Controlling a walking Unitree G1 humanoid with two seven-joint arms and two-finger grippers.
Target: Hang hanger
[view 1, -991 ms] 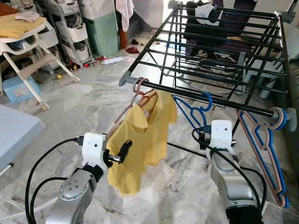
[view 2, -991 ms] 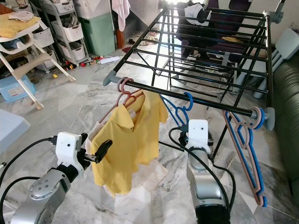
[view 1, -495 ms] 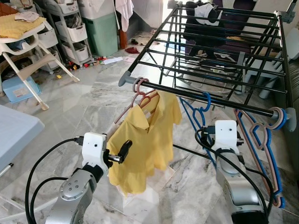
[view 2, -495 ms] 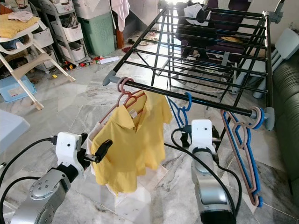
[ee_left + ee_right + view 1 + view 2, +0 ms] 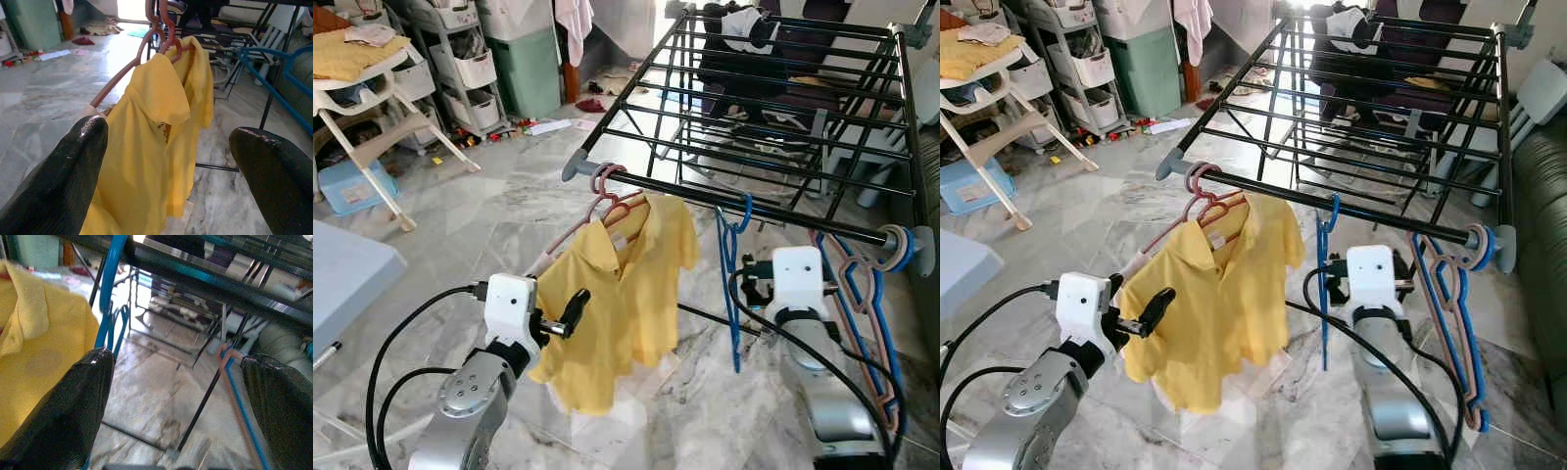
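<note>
Blue hanger (image 5: 731,264) hung on rack rail (image 5: 744,208); right hand (image 5: 176,396) spread at its 3 o'clock; left hand (image 5: 166,161) spread before yellow shirt (image 5: 622,294).

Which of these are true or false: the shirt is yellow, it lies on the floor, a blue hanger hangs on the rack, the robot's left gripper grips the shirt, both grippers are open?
1. The shirt is yellow. True.
2. It lies on the floor. False: it hangs on a hanger from the rack.
3. A blue hanger hangs on the rack. True.
4. The left gripper grips the shirt. False: its fingers stand apart, with the shirt beyond them.
5. Both grippers are open. True: the right gripper is open too.
</note>
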